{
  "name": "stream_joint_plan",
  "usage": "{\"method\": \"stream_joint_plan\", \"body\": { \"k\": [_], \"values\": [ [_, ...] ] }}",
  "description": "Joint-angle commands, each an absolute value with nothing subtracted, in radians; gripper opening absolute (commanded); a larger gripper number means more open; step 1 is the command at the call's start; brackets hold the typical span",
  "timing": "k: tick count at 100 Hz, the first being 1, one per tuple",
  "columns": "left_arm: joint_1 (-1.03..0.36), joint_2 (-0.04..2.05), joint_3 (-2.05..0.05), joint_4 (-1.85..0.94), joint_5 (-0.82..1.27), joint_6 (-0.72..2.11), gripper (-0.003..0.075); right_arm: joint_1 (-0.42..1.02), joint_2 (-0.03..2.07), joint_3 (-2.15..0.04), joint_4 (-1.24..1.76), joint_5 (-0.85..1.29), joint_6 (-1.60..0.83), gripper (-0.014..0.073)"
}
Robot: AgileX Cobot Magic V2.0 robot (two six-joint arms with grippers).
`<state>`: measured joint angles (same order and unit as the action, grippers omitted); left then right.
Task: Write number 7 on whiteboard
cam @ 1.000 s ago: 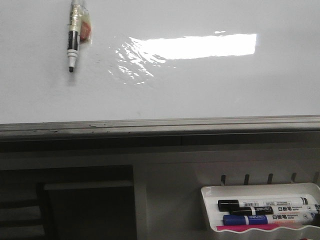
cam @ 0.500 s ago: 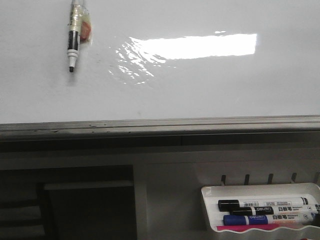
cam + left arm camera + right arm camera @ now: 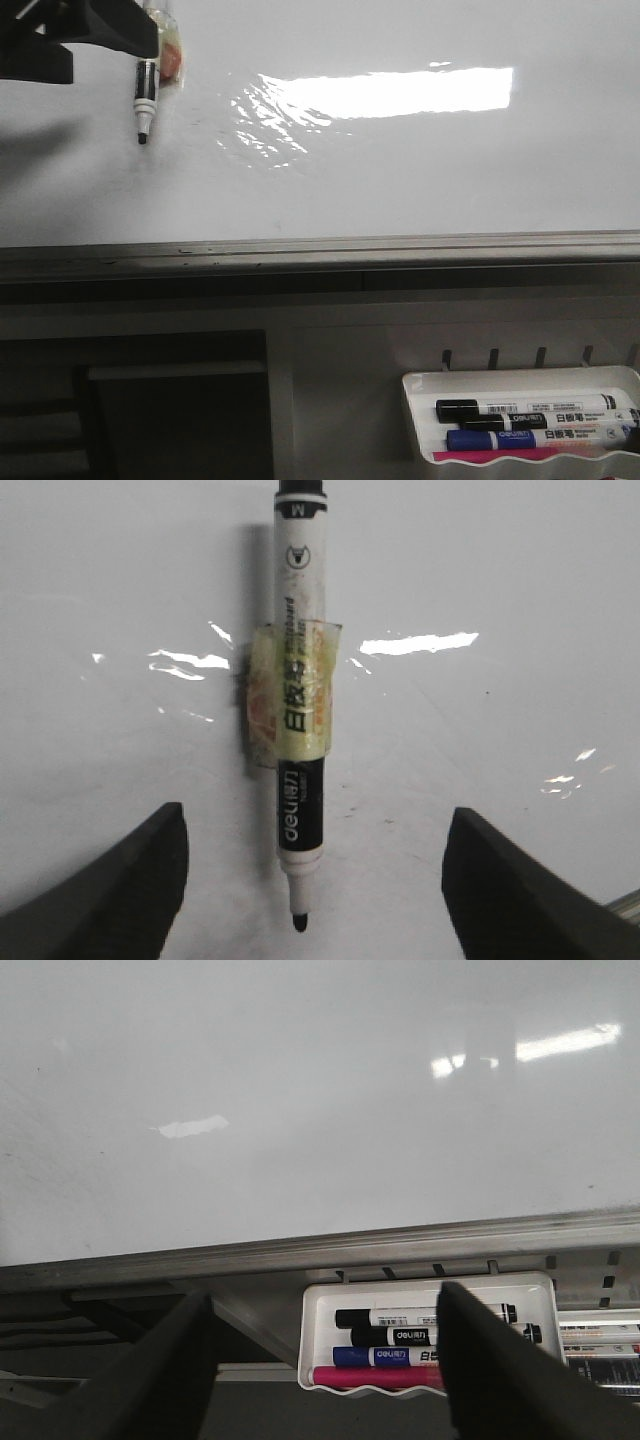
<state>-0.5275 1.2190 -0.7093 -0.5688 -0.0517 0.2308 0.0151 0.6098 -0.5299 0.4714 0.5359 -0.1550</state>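
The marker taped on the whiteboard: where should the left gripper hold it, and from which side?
Grip the marker across its barrel near the yellow tape. The left gripper is open with one finger on each side, so it should probably move straight toward the whiteboard and close.

matte blk wedge-shaped fingers (image 3: 110,900), both grippers.

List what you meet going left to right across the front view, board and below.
Left gripper at the top left corner → taped black marker on the whiteboard → bright glare patch → white marker tray at the lower right, holding black, blue and pink markers.
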Motion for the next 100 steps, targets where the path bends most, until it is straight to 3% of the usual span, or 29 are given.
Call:
{"method": "stream_joint_plan", "body": {
  "k": [1,38,57,76,100],
  "values": [
    [-0.536,1.244,-0.767,-0.576,-0.123,0.233,0.0491,0.016,0.619,-0.566,0.491,0.485,-0.17,0.0418],
    [-0.536,1.362,-0.818,-0.548,-0.158,0.233,0.0477,0.016,0.619,-0.566,0.491,0.483,-0.179,0.0418],
    [-0.536,1.387,-0.836,-0.548,-0.171,0.233,0.0311,0.016,0.619,-0.566,0.491,0.486,-0.181,0.0418],
    [-0.536,1.387,-0.836,-0.544,-0.125,0.233,-0.0022,0.016,0.619,-0.566,0.491,0.506,-0.193,0.0418],
    [-0.54,1.315,-0.836,-0.406,0.0,0.233,-0.002,0.016,0.619,-0.57,0.569,0.542,-0.279,0.0418]
  ]
}}
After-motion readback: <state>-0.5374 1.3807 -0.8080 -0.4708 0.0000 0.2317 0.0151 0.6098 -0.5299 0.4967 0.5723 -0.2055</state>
